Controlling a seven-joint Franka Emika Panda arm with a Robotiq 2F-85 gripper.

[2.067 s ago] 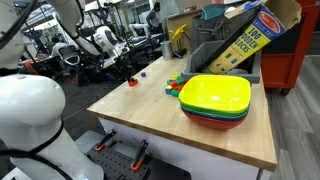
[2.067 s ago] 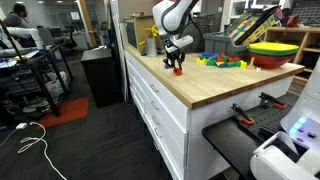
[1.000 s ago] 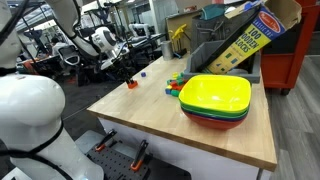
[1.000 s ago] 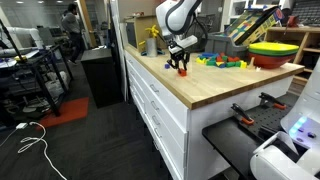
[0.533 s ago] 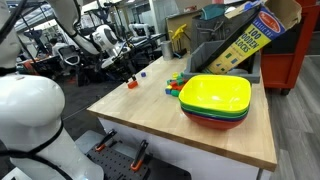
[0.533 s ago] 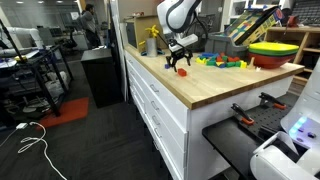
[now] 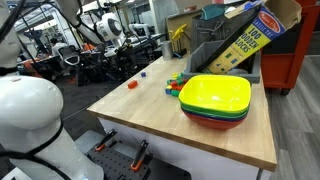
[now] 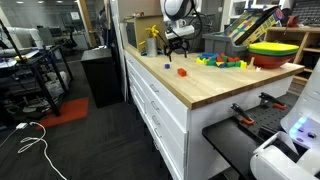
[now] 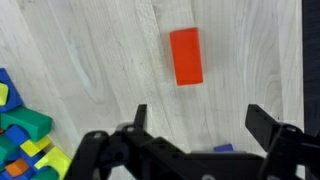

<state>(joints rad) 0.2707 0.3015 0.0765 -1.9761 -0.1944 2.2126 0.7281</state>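
Observation:
A red block [image 9: 185, 56] lies flat on the light wooden table [image 9: 90, 60], and it shows in both exterior views [image 7: 131, 84] [image 8: 182, 71]. My gripper [image 9: 200, 120] hangs above it, open, with nothing between its black fingers [image 9: 140, 115]. In both exterior views the gripper [image 7: 124, 42] [image 8: 180, 40] is raised well clear of the block. A small blue block [image 9: 222, 149] lies just behind the fingers, partly hidden by the gripper body; it also shows in an exterior view [image 7: 142, 72].
A pile of coloured blocks [image 9: 20, 130] [image 7: 178, 82] [image 8: 222, 61] lies near the table's middle. Stacked yellow, green and red bowls [image 7: 215, 100] [image 8: 275, 52] stand to the right of it. A wood-blocks box [image 7: 245, 40] leans at the back, and a silver metal cylinder [image 8: 152, 40] stands near the far corner.
The gripper was low over the table with the red block between its fingers; it has opened, left the block on the table and risen.

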